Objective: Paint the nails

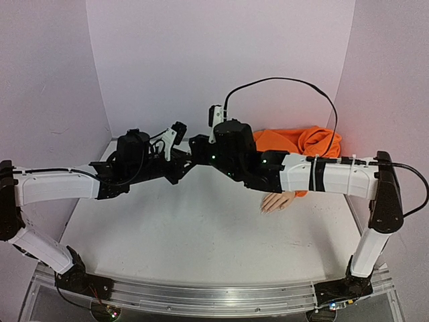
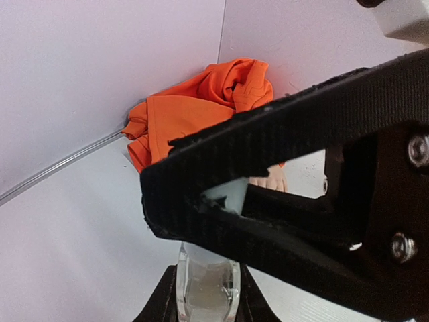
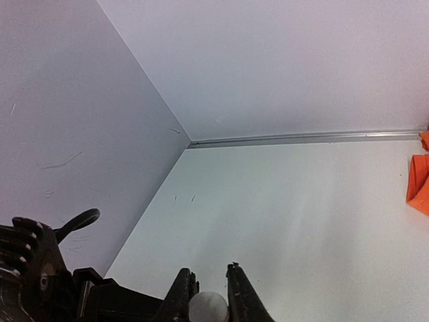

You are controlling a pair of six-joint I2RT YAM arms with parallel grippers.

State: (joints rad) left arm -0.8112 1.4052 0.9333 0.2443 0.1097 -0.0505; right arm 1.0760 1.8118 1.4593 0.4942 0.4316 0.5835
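Observation:
The pale mannequin hand (image 1: 278, 201) lies on the table right of centre, its orange sleeve (image 1: 301, 143) bunched behind it. Its nails are too small to make out. My left gripper (image 1: 182, 163) is shut on a small clear bottle (image 2: 206, 288) and holds it upright above the table at mid-back. My right gripper (image 1: 196, 150) meets it there. Its black fingers (image 2: 268, 134) are shut on the bottle's white cap (image 2: 228, 194). The cap also shows as a white disc (image 3: 208, 308) in the right wrist view, between my right gripper's (image 3: 209, 272) fingers. A few mannequin fingertips (image 2: 271, 181) show behind the fingers.
White walls enclose the table at the back and both sides, with a metal strip (image 3: 301, 137) along the back edge. The orange fabric (image 2: 201, 107) is heaped in the back right corner. The right forearm (image 1: 322, 176) passes above the mannequin hand's wrist.

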